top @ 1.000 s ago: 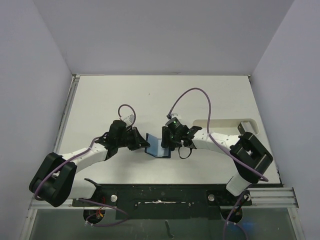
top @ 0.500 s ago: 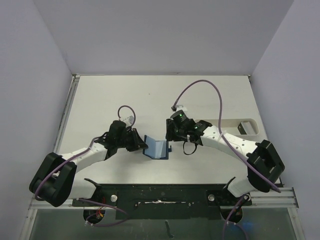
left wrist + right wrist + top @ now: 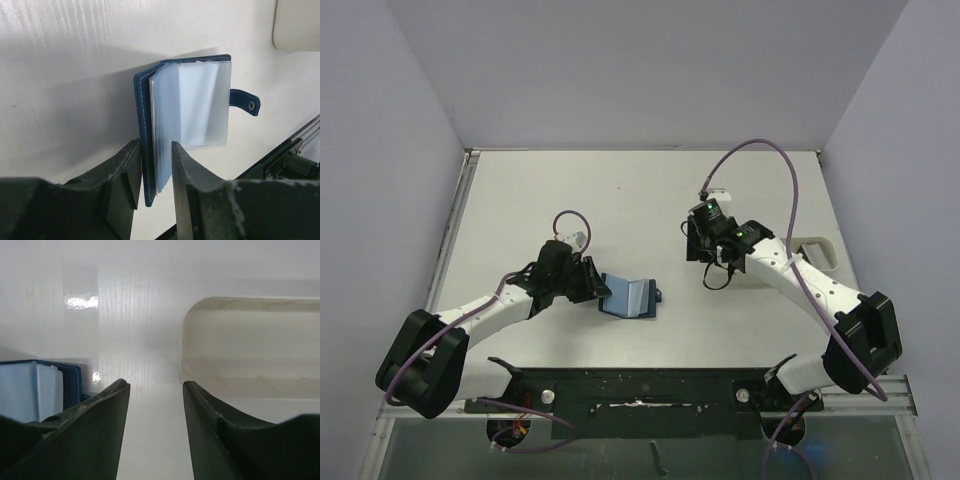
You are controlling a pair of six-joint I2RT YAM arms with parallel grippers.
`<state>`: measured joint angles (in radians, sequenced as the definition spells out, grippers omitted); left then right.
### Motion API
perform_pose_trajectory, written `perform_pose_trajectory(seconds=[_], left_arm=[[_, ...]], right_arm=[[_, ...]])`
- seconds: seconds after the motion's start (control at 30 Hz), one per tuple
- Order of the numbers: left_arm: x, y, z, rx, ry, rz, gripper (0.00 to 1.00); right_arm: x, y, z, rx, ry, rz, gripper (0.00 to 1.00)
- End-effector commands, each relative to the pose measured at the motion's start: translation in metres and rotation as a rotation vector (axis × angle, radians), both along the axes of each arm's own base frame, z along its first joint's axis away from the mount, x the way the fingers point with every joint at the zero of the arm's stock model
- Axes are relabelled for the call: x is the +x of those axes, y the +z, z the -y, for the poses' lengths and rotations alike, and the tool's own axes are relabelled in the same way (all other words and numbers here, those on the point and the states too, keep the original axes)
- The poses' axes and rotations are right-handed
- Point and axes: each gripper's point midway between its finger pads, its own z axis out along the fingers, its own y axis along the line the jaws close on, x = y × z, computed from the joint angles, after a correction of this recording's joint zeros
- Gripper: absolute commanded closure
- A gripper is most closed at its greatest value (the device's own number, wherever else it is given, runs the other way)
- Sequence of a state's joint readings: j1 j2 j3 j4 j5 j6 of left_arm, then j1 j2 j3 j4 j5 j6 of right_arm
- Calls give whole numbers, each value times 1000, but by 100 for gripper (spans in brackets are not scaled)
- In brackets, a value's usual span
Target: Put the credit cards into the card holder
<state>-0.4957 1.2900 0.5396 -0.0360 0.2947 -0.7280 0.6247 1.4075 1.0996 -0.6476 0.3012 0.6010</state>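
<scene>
Card holder [image 3: 631,296] lies open mid-table toward the near edge; left gripper [image 3: 153,147] has its jaws part-open, loosely straddling the cover edge; right gripper [image 3: 154,386] has jaws apart and empty beside the white tray [image 3: 235,340]; credit cards lie in the tray's right end, but I'd pin that cover flat first.

The navy blue card holder [image 3: 630,296] is laid open on the white table [image 3: 620,200], near its front middle. Its frosted clear sleeves [image 3: 192,105] are fanned apart, and a snap strap [image 3: 246,101] is extended from one cover.
</scene>
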Motion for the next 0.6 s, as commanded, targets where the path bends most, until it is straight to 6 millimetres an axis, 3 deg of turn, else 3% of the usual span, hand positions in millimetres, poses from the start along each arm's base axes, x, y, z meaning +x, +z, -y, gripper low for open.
perform_pose_trajectory(seconds=[0.0,0.33,0.57], left_arm=[[15,20,5,-15,-8,76,73],[13,27,12,-55,-39,80,99],[7,37,22,-121,-77,72,100]], right_arm=[[16,31,45,-100,-87,60,52],[30,28,152,-281,-304,11,49],[26,21,225,-468,-460,-25,48]])
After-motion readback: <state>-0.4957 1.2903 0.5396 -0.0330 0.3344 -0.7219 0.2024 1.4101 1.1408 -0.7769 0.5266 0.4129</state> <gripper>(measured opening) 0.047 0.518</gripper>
